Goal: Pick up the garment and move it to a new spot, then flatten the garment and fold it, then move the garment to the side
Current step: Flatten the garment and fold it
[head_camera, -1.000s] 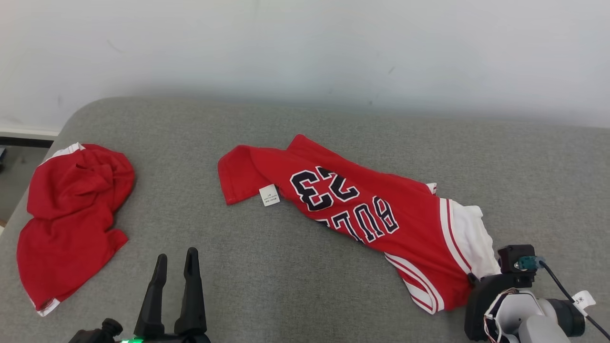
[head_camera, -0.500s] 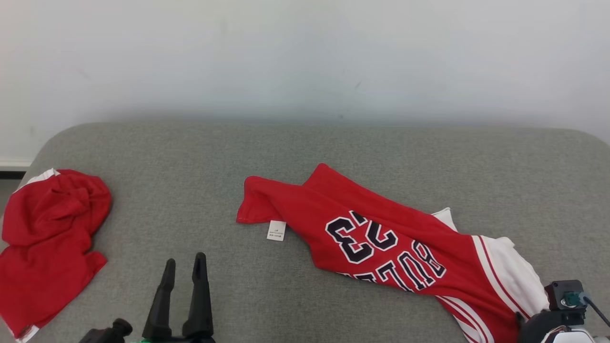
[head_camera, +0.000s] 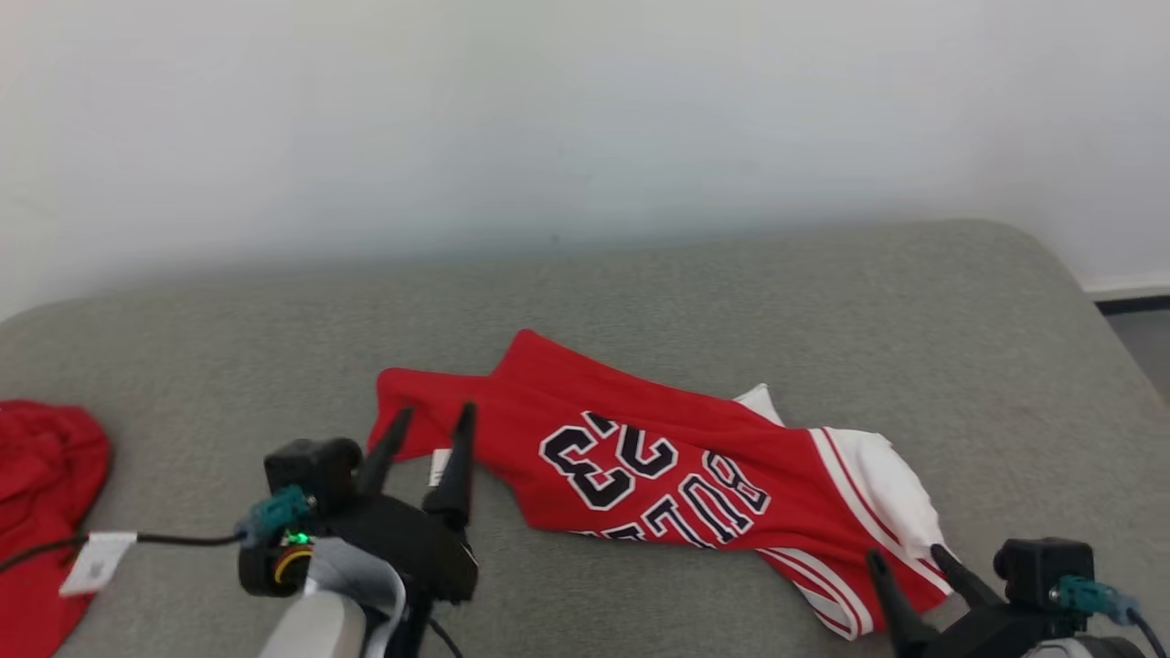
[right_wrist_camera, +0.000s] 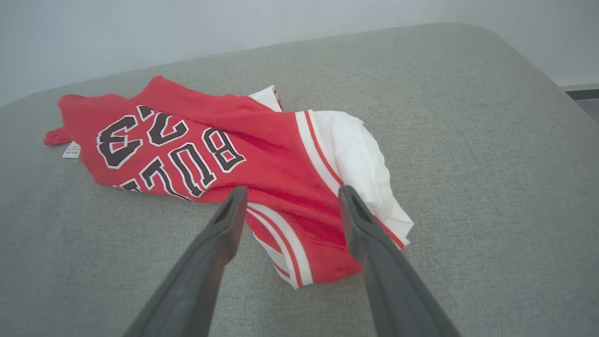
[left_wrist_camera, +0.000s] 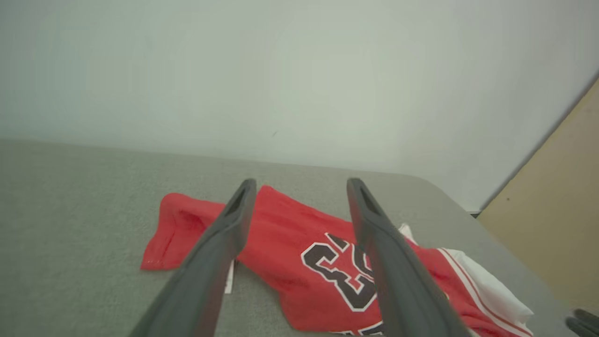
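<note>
Left tool (left_wrist_camera: 302, 182) gapes; wrist view adds tan panel (left_wrist_camera: 552, 234).

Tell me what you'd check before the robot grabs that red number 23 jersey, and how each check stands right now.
1. Left end effector open: ok, fingers spread.
2. Right end effector open: ok, fingers spread.
3. Each lined up with one end of the jersey: ok, left near the white label, right at the opposite end.
4. Jersey flat: not ok, rumpled.
5. Other red garment apart from the jersey: ok, grey cushion shows between them.
6. Fingers touching cloth: cannot tell.
</note>
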Robot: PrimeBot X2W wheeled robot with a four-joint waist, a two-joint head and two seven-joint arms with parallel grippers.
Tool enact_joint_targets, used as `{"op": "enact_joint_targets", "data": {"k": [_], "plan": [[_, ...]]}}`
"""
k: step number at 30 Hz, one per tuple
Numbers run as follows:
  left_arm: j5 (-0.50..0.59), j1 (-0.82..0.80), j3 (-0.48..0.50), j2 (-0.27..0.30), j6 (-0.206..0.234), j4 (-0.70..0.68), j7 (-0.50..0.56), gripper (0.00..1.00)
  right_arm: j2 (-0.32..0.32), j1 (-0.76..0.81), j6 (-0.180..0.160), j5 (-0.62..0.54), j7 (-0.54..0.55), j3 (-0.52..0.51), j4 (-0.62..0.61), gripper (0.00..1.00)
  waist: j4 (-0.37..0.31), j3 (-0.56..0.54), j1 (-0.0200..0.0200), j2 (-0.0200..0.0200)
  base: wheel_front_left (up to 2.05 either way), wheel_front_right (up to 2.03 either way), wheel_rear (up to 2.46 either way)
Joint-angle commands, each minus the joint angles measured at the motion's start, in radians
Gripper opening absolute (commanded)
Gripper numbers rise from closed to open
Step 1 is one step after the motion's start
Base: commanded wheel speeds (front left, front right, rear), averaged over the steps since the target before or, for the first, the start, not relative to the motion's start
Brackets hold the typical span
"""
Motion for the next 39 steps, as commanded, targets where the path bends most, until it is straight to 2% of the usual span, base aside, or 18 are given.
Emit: {"op": "enact_joint_targets", "data": {"k": [1, 6, 12, 18, 23, 27, 28, 29, 31, 35, 39], "plan": [[0.006, -0.02, 0.008, 0.005, 0.017, 0.031, 0.018, 1.0, 0.008, 0.017, -0.002, 0.0, 0.002, 0.007, -0.021, 1.0, -0.082, 0.005, 0.0, 0.0, 0.0, 0.0, 0.0], [0.016, -0.129, 0.061, 0.027, 0.124, 0.194, 0.083, 1.0, 0.025, 0.054, -0.002, -0.017, 0.001, 0.04, -0.094, 1.0, -0.193, 0.024, 0.0, 0.0, 0.0, 0.0, 0.0], [-0.015, -0.209, 0.11, 0.048, 0.193, 0.371, 0.153, 1.0, 0.035, 0.047, -0.002, -0.014, -0.016, 0.09, -0.111, 1.0, -0.282, 0.054, 0.0, 0.0, 0.0, 0.0, 0.0], [0.008, -0.279, 0.116, 0.086, 0.254, 0.517, 0.187, 1.0, 0.039, 0.029, -0.002, -0.01, -0.025, 0.117, -0.115, 1.0, -0.313, 0.086, 0.0, 0.0, 0.0, 0.0, 0.0], [0.009, -0.308, 0.124, 0.103, 0.284, 0.589, 0.189, 1.0, 0.04, 0.02, -0.002, -0.019, -0.024, 0.121, -0.119, 1.0, -0.313, 0.095, 0.0, 0.0, 0.0, 0.0, 0.0], [-0.008, -0.322, 0.132, 0.102, 0.276, 0.626, 0.189, 1.0, 0.042, 0.015, -0.002, -0.019, -0.026, 0.132, -0.119, 1.0, -0.308, 0.102, 0.0, 0.0, 0.0, 0.0, 0.0], [-0.017, -0.327, 0.133, 0.096, 0.262, 0.63, 0.187, 1.0, 0.042, 0.014, -0.002, -0.017, -0.026, 0.134, -0.119, 1.0, -0.307, 0.105, 0.0, 0.0, 0.0, 0.0, 0.0], [-0.031, -0.33, 0.139, 0.087, 0.252, 0.637, 0.191, 0.88, 0.042, 0.012, -0.002, -0.014, -0.027, 0.137, -0.119, 1.0, -0.306, 0.108, 0.0, 0.0, 0.0, 0.0, 0.0], [-0.03, -0.341, 0.136, 0.092, 0.233, 0.642, 0.169, 0.0, 0.041, 0.01, -0.002, -0.013, -0.03, 0.139, -0.12, 1.0, -0.304, 0.114, 0.0, 0.0, 0.0, 0.0, 0.0], [-0.028, -0.348, 0.126, 0.082, 0.202, 0.651, 0.119, 0.0, 0.04, 0.009, -0.002, -0.019, -0.036, 0.127, -0.121, 1.0, -0.283, 0.12, 0.0, 0.0, 0.0, 0.0, 0.0], [-0.056, -0.285, 0.148, 0.063, 0.172, 0.631, 0.01, 0.0, 0.04, 0.022, -0.002, -0.026, -0.042, 0.106, -0.122, 1.0, -0.233, 0.103, 0.0, 0.0, 0.0, 0.0, 0.0]]}}
